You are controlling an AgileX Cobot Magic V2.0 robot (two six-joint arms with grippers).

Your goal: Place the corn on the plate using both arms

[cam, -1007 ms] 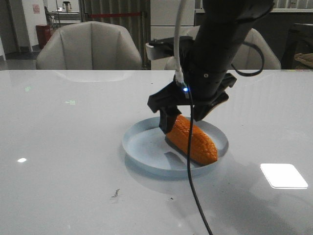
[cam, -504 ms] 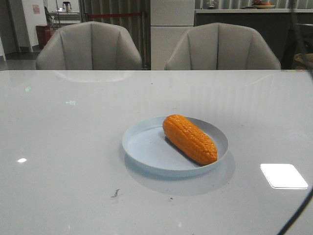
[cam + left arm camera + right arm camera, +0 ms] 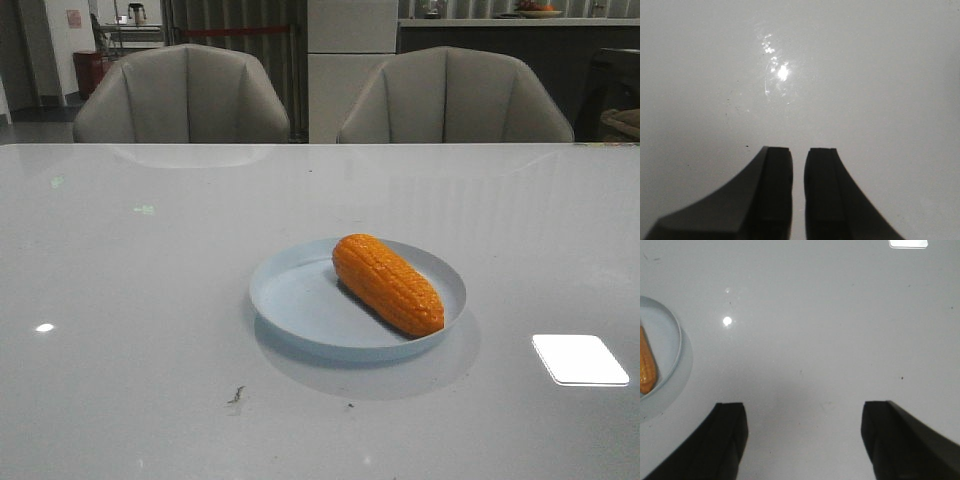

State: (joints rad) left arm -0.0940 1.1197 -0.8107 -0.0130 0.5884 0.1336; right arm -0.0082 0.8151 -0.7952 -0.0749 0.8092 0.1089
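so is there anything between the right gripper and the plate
No. In the right wrist view, only bare table lies between the open right gripper and the plate holding the corn.

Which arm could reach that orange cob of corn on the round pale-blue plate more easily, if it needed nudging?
Probably the right. The right gripper is open, and its camera shows the round pale-blue plate with the orange cob of corn nearby. The left gripper is nearly closed and sees only bare white table.

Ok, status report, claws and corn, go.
Left claw nearly shut, empty, over bare table. Right claw open, empty. Corn lying on plate. Nothing in the way.
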